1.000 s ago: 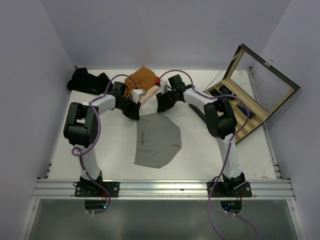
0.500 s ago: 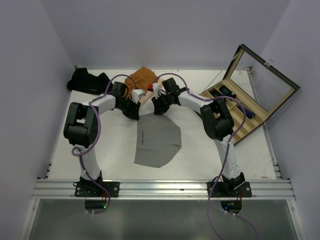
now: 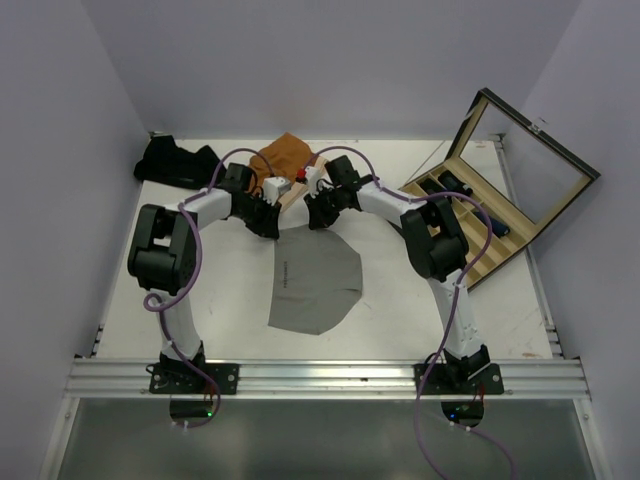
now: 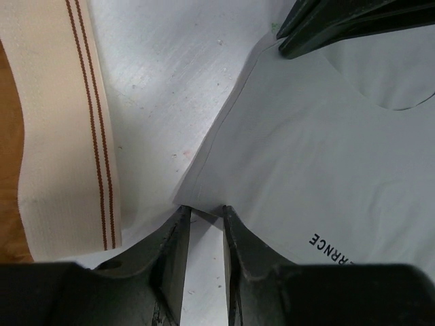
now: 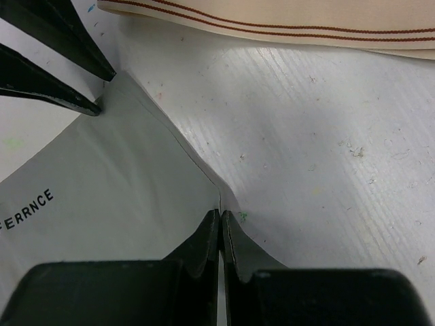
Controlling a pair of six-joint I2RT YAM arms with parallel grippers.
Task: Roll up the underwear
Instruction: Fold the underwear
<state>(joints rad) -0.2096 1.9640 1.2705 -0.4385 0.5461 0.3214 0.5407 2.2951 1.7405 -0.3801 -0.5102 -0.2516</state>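
The grey briefs are lying flat in the middle of the white counter, between the 2 arms. Their straight far edge is running left to right, and the rest of the cloth is tapering toward the right.

The left gripper is sitting at the far left corner of that edge. Its fingers are standing narrowly apart with the corner tip lying in the gap, and no pinch is showing.

The right gripper is sitting at the far right corner with its fingers pressed closed. A small crease in the cloth edge is running up into the tips, so it appears to be pinching the grey briefs.

Each arm is nearer its own corner, so a roll would likely be starting at this far edge and travelling toward the bases.

The rust-orange briefs, with their cream waistband, are lying just beyond both grippers, apart from the grey cloth.
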